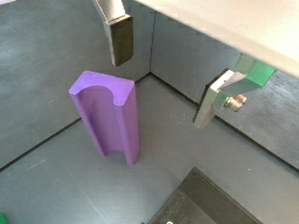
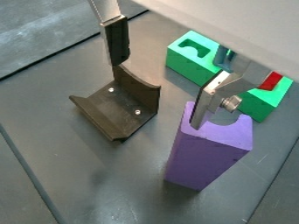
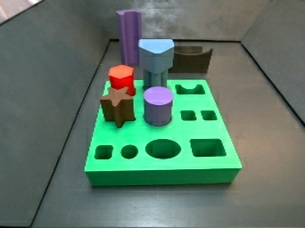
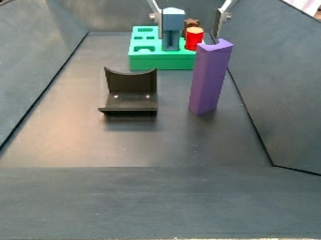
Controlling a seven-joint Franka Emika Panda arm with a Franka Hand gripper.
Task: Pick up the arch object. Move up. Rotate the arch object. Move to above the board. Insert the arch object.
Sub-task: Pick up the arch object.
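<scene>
Side view: tall purple arch [image 4: 209,77] stands upright beside the board [image 4: 157,58]; open hand [image 4: 189,13] above it.

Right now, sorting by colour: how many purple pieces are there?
2: the arch object upright on the floor, gripper open above it; a short cylinder on the board.

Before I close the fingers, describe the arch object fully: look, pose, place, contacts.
The arch object is a tall, matte lilac-purple block, plastic by the look, with flat sides and a curved notch in its top end, seen in a wrist view. It stands upright on the dark floor, beside the dark fixture and apart from the board. The gripper hovers above with fingers spread; nothing grips it.
</scene>
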